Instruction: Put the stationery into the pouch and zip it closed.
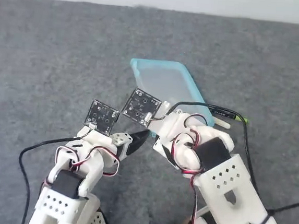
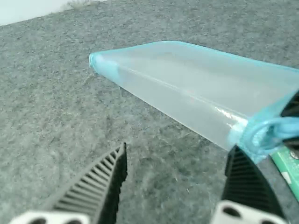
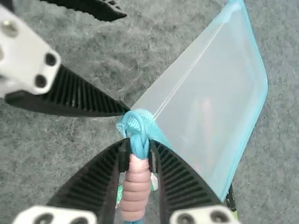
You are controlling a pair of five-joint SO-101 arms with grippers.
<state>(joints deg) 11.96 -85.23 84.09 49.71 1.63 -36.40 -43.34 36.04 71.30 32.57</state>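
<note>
A translucent pouch (image 1: 167, 85) with teal trim lies on the grey mat with its near corner held up. Its teal zipper cord (image 3: 138, 133) sits at the near corner, with a pink ribbed pull (image 3: 134, 189) below it. My right gripper (image 3: 138, 144) is shut on that cord. My left gripper (image 2: 178, 149) stands open just short of the same corner of the pouch (image 2: 196, 88), and one of its black fingers (image 3: 70, 95) almost touches the cord. A black pen with a green tip (image 1: 228, 115) and a small white piece (image 1: 222, 123) lie beside the pouch. A faint pinkish shape shows through the pouch wall (image 3: 205, 116).
Grey mat (image 1: 55, 56) covers the table, with open room to the left and beyond the pouch. The two arms crowd close together at the front. A green flat piece (image 2: 287, 168) shows beside the pouch corner.
</note>
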